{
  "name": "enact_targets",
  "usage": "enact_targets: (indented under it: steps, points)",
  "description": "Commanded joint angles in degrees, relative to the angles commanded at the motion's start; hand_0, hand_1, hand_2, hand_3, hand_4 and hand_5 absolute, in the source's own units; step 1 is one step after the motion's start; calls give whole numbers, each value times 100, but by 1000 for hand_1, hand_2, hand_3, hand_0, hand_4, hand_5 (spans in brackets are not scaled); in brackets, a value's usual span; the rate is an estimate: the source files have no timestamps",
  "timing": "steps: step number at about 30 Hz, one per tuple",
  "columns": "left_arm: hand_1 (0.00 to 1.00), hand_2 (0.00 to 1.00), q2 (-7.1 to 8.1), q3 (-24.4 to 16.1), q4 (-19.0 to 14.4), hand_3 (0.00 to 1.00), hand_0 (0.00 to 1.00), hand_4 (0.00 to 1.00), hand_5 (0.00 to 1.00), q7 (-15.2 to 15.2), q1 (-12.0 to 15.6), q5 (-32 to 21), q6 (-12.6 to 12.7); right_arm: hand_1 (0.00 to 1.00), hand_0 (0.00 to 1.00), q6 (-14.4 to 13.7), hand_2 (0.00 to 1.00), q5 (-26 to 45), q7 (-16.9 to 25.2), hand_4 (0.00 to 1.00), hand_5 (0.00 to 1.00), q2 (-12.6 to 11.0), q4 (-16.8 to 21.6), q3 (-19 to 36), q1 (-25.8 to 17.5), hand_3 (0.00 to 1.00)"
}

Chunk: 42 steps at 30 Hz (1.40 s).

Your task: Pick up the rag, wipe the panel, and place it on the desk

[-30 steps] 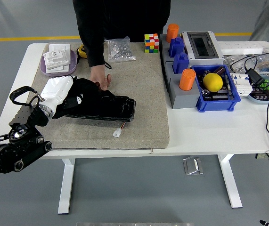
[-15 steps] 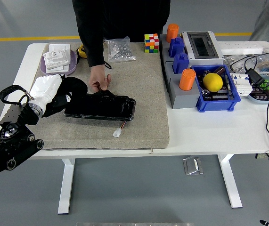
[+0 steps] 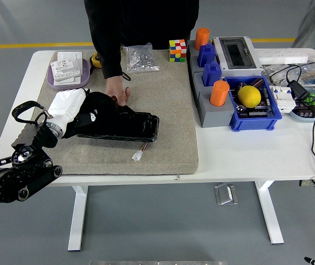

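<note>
My left hand (image 3: 68,105), white at the end of the black arm, lies at the left end of the grey mat (image 3: 165,99). It is shut on a black rag (image 3: 95,109). The rag is pressed on the left part of a long black panel (image 3: 128,127) that lies flat on the mat. A person stands at the far side, and the person's hand (image 3: 116,90) rests on the panel's far edge. A small white connector (image 3: 138,155) on a wire lies just in front of the panel. My right arm does not show.
A purple tray (image 3: 85,75) with white cards sits at the back left, a bag of screws (image 3: 140,58) and a colour cube (image 3: 177,49) at the back. Right of the mat stand a grey block with orange pegs (image 3: 219,94), a blue bin (image 3: 255,113) and cables.
Half a second ago my left hand and the rag were pulled back to the left; now they have slid right again over the panel. The person's hand stays on the far edge.
</note>
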Motion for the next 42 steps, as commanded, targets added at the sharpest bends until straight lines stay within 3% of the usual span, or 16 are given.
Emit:
enact_targets:
  steps: [10,24,36,42]
  points:
    - [144,532,-198,323,-125,469,231,236,2,65,-89,-62,-26,660,779,19,714,1,-2,998,559,-22,-14,3,-22,639]
    - [144,532,-463,774,-572,472,231,234,2,214,-337,-29,-77,661,779,28,714,16,-5,998,559,-46,-14,-38,0,639]
    - [143,532,-730,1320,-757,472,231,232,2,349,-575,-20,-124,660,779,47,714,30,4,998,560,-77,-9,-113,12,639]
    - [143,532,-800,1372,-766,472,231,232,2,355,-602,-27,-112,661,779,49,714,36,4,998,561,-90,-10,-146,23,640]
